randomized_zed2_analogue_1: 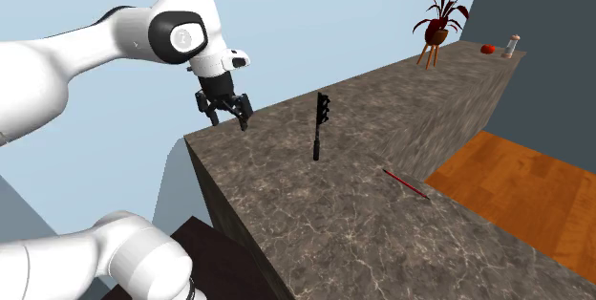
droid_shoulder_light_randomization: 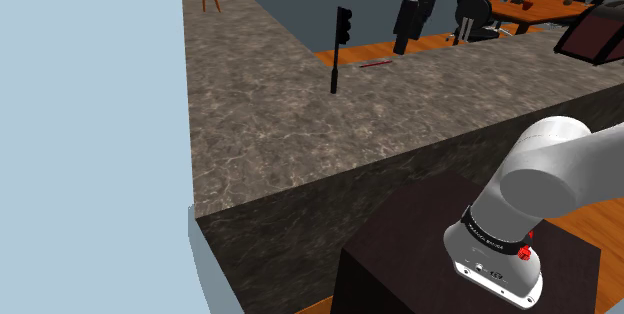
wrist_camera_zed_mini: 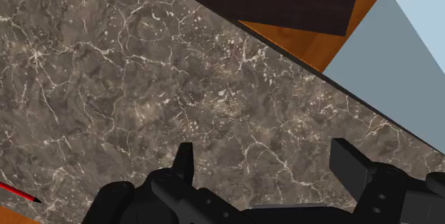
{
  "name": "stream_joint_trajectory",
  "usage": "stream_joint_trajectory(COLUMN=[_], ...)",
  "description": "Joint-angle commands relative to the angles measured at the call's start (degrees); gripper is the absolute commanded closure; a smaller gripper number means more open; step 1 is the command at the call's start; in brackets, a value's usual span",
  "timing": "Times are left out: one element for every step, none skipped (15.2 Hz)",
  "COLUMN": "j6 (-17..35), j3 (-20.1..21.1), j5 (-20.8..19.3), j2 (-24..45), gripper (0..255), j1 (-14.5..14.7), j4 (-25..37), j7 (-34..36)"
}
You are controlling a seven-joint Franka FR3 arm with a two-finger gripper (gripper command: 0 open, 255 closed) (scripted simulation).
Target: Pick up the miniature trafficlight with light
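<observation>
1. Plainly, in the shoulder view the black traffic light (droid_shoulder_light_randomization: 341, 50) stands upright on the marbled counter (droid_shoulder_light_randomization: 260, 132), the gripper (droid_shoulder_light_randomization: 405, 46) hovering apart at its 3 o'clock.
2. In the second exterior view the gripper hangs at the light's 9 o'clock, spread wide and empty.
3. In the wrist view the fingers (wrist_camera_zed_mini: 184, 164) stand apart over the counter. It would be best to swing across to the post and close squarely on its thin shaft without tipping it.

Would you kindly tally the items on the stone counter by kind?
Miniature traffic light: 1
Red pencil: 1
Potted plant: 1
Small red round object: 1
Shaker: 1
Dark box with reddish front: 1
Total: 6
</observation>
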Motion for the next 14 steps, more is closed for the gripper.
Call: stream_joint_trajectory(j6=[0.0, 0.6, 1.1, 1.5, 1.8, 2.1, 2.3, 2.4, 2.4, 2.4, 2.3, 2.1, 1.9, 1.6], j3=[0.0, -0.2, -0.5, -0.7, -0.9, -1.2, -1.4, -1.7, -1.9, -2.2, -2.5, -2.7, -3.0, -3.3], j5=[0.0, -0.2, -0.4, -0.5, -0.7, -0.8, -0.9, -1.0, -1.1, -1.2, -1.3, -1.4, -1.4, -1.4], j2=[0.0, 2.4, 4.7, 7.1, 9.4, 11.7, 14.1, 16.4, 18.7, 21.0, 23.3, 25.6, 27.9, 30.3], gripper=[0, 0, 0, 0, 0, 0, 0, 0, 0, 0, 0, 0, 0, 0], j1=[0.0, -0.4, -0.8, -1.2, -1.6, -2.0, -2.3, -2.7, -3.0, -3.3, -3.6, -3.9, -4.2, -4.4], j4=[0.0, 1.6, 3.3, 5.1, 6.9, 8.8, 10.7, 12.7, 14.8, 17.0, 19.2, 21.5, 23.9, 26.3], j7=[0.0, 0.2, 0.4, 0.6, 0.8, 1.0, 1.2, 1.4, 1.6, 1.8, 2.0, 2.2, 2.4, 2.5])
